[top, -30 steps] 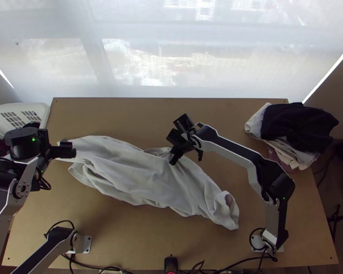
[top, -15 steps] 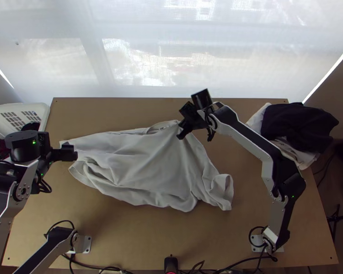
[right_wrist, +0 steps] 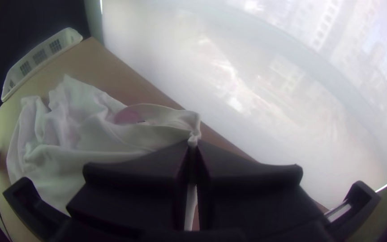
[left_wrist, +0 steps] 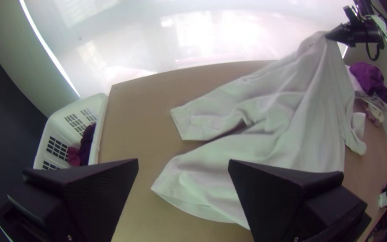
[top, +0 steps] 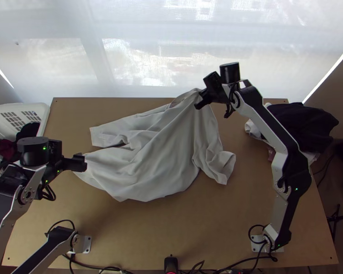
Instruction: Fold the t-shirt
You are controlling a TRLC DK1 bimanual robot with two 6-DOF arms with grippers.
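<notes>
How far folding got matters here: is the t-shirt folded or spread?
Not folded: the t-shirt lies loosely spread, creased, one sleeve out, its collar raised in the right end effector.

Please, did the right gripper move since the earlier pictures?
Yes: in the top view, the right gripper has moved up the picture and rightward, to the far edge of the table.

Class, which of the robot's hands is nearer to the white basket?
Left. The left hand is over the left side of the table, close to the basket; the right hand pinches the shirt farther off, near the far edge.
</notes>
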